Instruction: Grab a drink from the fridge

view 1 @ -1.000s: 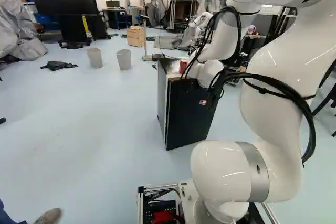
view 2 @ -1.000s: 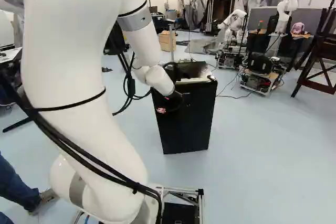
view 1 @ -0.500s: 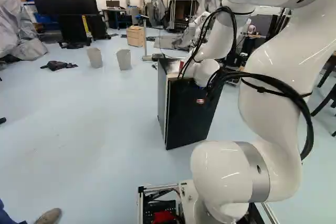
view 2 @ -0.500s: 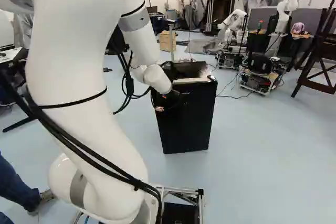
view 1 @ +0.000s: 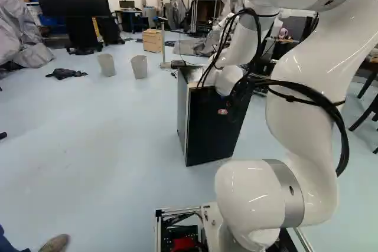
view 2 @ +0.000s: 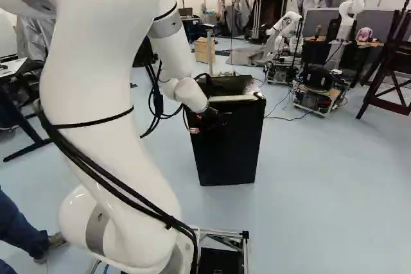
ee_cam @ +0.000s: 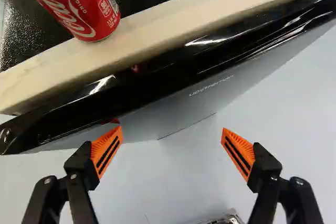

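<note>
In the right base view my gripper (view 2: 210, 119) is a dark shape before the upper front of the black fridge (view 2: 228, 152), hard to make out. The wrist view shows the gripper (ee_cam: 172, 137) open, its orange-padded fingers wide apart with floor visible between them. Ahead of the fingers runs the fridge's glossy black front edge, with a pale strip (ee_cam: 173, 22) behind it. A red drink can (ee_cam: 79, 6) stands on the fridge top at that strip. The fridge (view 1: 212, 128) looks closed; its inside is hidden.
Two grey bins (view 1: 139, 66) and a wooden drawer unit (view 1: 152, 41) stand beyond the fridge in the left base view. Another robot (view 2: 318, 85) is to the fridge's right, and a dark wooden frame (view 2: 388, 68) at the far right.
The arm has shifted left in the left base view, and its wrist slightly left in the right one. The fridge's foot appears very slightly farther off. The base has not moved.
</note>
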